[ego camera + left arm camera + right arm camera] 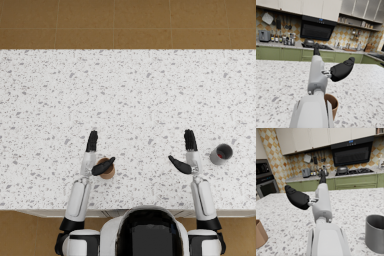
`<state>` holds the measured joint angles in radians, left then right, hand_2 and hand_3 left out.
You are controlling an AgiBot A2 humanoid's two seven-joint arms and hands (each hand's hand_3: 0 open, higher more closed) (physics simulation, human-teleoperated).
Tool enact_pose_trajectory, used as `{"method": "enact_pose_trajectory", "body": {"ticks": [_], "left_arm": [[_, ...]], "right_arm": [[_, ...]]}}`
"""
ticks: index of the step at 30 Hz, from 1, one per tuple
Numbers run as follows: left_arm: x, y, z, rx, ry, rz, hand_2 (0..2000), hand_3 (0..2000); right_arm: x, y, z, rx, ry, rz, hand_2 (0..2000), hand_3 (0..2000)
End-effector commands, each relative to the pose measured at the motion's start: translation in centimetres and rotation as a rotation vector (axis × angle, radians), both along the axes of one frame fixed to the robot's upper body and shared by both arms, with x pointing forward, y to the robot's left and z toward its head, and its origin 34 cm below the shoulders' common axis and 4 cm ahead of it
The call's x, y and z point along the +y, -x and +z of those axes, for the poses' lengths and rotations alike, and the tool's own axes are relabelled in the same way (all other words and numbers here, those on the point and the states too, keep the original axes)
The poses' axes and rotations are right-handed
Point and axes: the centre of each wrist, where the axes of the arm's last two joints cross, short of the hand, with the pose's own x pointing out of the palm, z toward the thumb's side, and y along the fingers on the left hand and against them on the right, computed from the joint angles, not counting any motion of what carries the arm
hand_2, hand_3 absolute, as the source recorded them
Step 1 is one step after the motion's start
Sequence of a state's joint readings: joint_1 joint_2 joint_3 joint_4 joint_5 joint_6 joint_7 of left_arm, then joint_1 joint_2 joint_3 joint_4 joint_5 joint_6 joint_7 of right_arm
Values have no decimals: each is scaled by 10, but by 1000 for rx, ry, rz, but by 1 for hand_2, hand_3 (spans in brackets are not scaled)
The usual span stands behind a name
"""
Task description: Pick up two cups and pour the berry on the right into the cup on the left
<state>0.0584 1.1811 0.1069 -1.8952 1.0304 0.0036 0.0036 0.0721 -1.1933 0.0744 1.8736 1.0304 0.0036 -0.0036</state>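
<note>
Brown cup (106,169) empty, grey cup (221,153) berried.

Sitting on a brown tiled floor (125,22), a white speckled terrazzo tabletop (130,95) spreading wide. Running along the far wall, green lower cabinets (291,54) under cream upper cabinets (313,7). Hanging above a stove (356,171), a black range hood (316,30). Showing between them, a diamond-patterned tan backsplash (286,163). Standing on the counter, a toaster (264,35), bottles (286,39) and a pot (342,169). Standing at one side, a built-in oven (264,181).
</note>
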Motion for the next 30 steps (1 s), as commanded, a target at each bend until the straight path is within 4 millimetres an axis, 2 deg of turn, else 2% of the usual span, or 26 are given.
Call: {"method": "enact_pose_trajectory", "body": {"ticks": [1,8,13,19,23,27,30], "left_arm": [[11,12,-1,-1,-43,42,0,0],[14,25,-21,36,-235,100,0,0],[13,34,-38,98,-276,91,0,0],[17,45,-53,167,-293,96,0,0],[16,57,-64,221,-303,78,0,0],[11,66,-72,260,-307,46,0,0],[6,65,-82,292,-298,30,0,0]], "right_arm": [[-25,10,1,-13,29,-108,0,0],[-59,18,-7,-7,214,-330,0,0],[-87,29,-21,58,256,-471,0,0],[-110,45,-34,124,372,-617,0,0],[-116,53,-42,159,379,-657,0,0],[-118,52,-51,194,376,-660,0,0],[-117,49,-60,227,371,-648,0,0]]}}
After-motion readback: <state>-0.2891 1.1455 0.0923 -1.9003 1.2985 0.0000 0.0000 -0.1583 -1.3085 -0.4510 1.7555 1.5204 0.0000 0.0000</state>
